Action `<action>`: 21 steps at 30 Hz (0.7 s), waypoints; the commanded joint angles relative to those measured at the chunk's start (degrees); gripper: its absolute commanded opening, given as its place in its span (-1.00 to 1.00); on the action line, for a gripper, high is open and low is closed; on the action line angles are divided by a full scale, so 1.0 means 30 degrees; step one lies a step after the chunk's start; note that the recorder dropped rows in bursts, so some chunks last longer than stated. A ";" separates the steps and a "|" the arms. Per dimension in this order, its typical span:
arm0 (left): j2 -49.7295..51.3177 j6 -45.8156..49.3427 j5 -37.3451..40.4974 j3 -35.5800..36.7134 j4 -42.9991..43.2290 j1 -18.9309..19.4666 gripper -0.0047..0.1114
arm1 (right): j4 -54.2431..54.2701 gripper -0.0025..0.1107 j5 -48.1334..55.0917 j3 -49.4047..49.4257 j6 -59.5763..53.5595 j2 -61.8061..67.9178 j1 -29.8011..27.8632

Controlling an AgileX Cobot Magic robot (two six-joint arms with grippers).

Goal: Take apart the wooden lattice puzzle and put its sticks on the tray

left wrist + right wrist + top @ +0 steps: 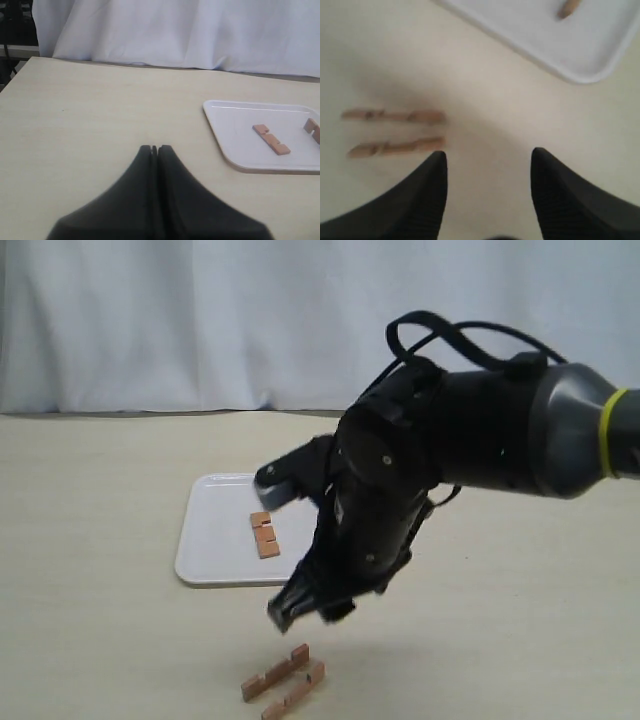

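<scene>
at the lower middle of the exterior view, two loose sticks (283,680) are seen lying on the table (90,620). they lie side by side and parallel, just apart, with their long axes running from lower left to upper right of that frame. nothing interlocked is seen anywhere.

the right gripper (305,608) is held just above them and slightly to the upper right, near but not touching. its jaws are spread apart and nothing is held between them. in the right wrist view both sticks are seen off to one side of the open gap, not inside it. the right arm is bent steeply down from the right of the frame, its wrist tilted toward the lower left.

the tray (210,540) is found at centre left, beyond the pair, and two other sticks (270,139) are already laid on it.

the left gripper (154,148) is shown pressed together with nothing in it, over the table and away from the pair. the right arm is judged the nearer. a short shift over the pair, with the jaws set across one stick's long axis, is judged to be needed next.
</scene>
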 commanded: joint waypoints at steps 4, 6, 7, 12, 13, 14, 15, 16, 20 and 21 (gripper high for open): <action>-0.0039 0.0060 -0.0179 0.0021 0.0046 -0.0003 -0.92 | 0.6811 -0.09 0.0484 0.1915 -0.8228 -0.0103 0.2118; -0.0039 0.0060 -0.0179 0.0021 0.0046 -0.0003 -0.92 | 0.6811 -0.09 0.0597 0.1915 -0.8255 -0.0103 0.2713; -0.0039 0.0060 -0.0179 0.0021 0.0046 -0.0003 -0.92 | 0.6811 -0.09 0.0597 0.1915 -0.8259 -0.0103 0.2915; -0.0039 0.0060 -0.0179 0.0021 0.0046 -0.0003 -0.92 | 0.6757 -0.09 -0.0502 0.1915 -0.8802 -0.0103 0.3944; -0.0039 0.0060 -0.0179 0.0021 0.0046 -0.0003 -0.92 | 0.6665 -0.09 -0.0810 0.1915 -0.8941 -0.0103 0.4075; -0.0039 0.0060 -0.0127 0.0021 0.0046 -0.0003 -0.92 | 0.6665 -0.09 -0.1276 0.1915 -0.9344 -0.0103 0.4186; -0.0039 0.0060 -0.0086 0.0021 0.0046 -0.0003 -0.92 | 0.6580 -0.09 -0.1779 0.1915 -0.9595 -0.0103 0.4230; -0.0039 0.0060 -0.0086 0.0021 0.0046 -0.0003 -0.92 | 0.6580 -0.09 -0.2184 0.1915 -0.9732 -0.0103 0.4230; -0.0039 0.0060 -0.0086 0.0021 0.0046 -0.0003 -0.92 | 0.6491 -0.09 -0.3520 0.1915 -0.9775 -0.0103 0.4230; -0.0039 0.0060 -0.0086 0.0021 0.0046 -0.0003 -0.92 | 0.6385 -0.09 -0.3632 0.1915 -0.9775 -0.0103 0.4230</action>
